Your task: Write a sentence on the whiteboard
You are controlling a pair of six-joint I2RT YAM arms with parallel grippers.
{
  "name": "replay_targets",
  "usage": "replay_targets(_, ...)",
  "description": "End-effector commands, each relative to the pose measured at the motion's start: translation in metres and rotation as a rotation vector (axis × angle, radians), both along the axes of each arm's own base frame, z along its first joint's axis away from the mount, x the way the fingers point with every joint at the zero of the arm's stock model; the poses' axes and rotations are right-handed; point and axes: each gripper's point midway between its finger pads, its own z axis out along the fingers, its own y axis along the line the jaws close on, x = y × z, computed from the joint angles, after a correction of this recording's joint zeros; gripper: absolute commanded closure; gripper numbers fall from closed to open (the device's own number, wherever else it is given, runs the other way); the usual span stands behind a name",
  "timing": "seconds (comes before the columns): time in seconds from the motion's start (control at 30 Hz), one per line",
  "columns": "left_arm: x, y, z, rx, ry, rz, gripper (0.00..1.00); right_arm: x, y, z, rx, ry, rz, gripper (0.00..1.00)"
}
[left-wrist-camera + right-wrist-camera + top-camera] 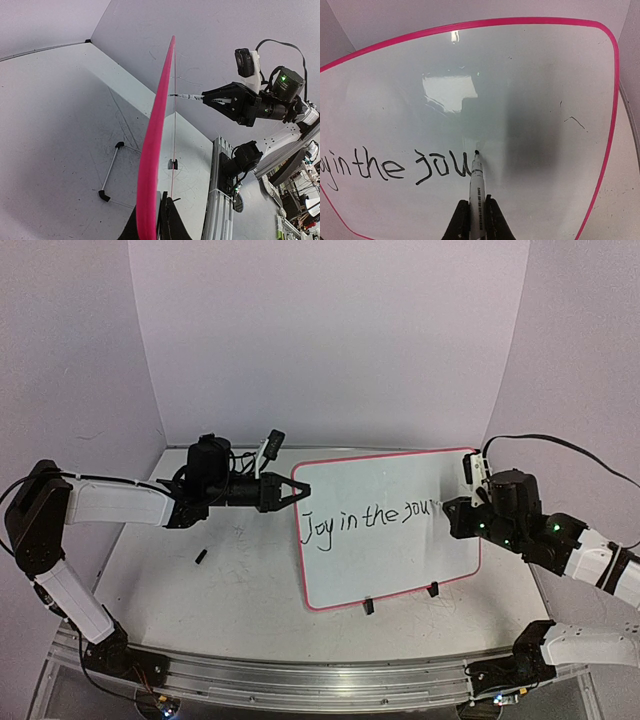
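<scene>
The whiteboard [390,540], pink-edged, stands tilted on its lower edge and reads "Joy in the jou" in black. My left gripper [300,490] is shut on its left edge. In the left wrist view the board shows edge-on as a pink band [155,135] running between my left gripper's jaws [157,207]. My right gripper [455,512] is shut on a white marker [476,190]. The marker's black tip touches the board face [530,85] just right of the last letter. The right gripper [476,207] holds the marker by its barrel.
A small black cap [201,557] lies on the scribbled grey tabletop, left of the board. Two black clips [368,606] [433,590] sit on the board's lower edge. A thin rod with black ends [111,172] lies behind the board. A metal rail [300,680] runs along the near edge.
</scene>
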Motion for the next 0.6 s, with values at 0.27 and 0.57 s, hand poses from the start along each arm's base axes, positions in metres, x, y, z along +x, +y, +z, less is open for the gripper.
replay_targets(0.27,0.022,0.01,-0.04,0.144,-0.007,0.112,1.0,0.001,-0.007,-0.006,-0.016,0.022,-0.043,1.0)
replay_targets(0.57,0.022,0.01,-0.04,0.142,-0.005,0.109,1.0,-0.005,-0.005,-0.022,-0.005,0.082,-0.03,1.0)
